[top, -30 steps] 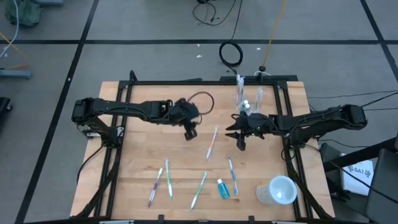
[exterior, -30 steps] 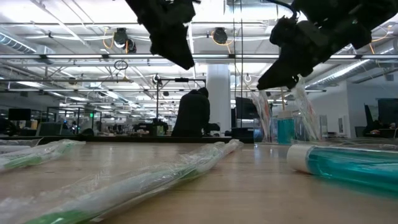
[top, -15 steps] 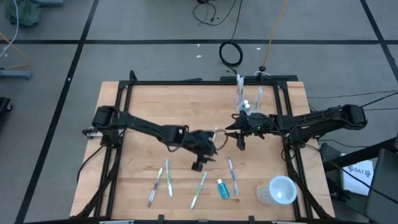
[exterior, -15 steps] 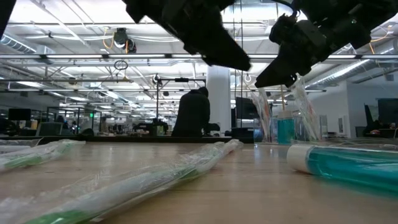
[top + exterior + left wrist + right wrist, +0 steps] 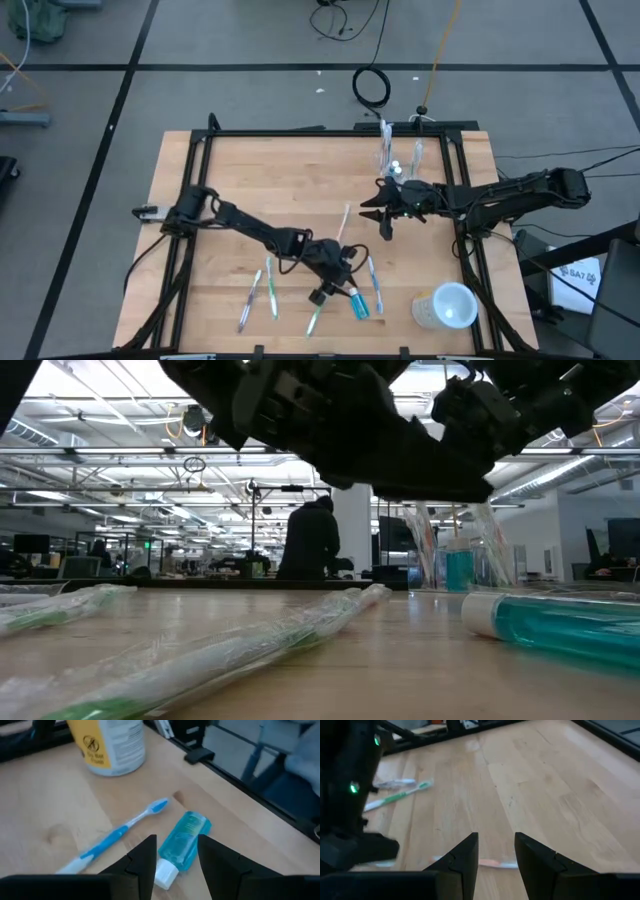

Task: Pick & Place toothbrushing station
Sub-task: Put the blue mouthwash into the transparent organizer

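Left end effector point(image 5: 322, 293) hovers low in the lower middle of the high view, fingers parted and empty, above a small blue-green bottle point(image 5: 183, 840) on the worktop point(image 5: 230, 190). Right end effector point(image 5: 386, 228) waits right of centre, parted, empty, near the tumbler point(image 5: 397, 172).

Beyond the left gripper point(image 5: 174, 856), a whitish translucent plastic cup point(image 5: 107, 745) bears a yellow label with a crossed-circle sign; its small print is unreadable.
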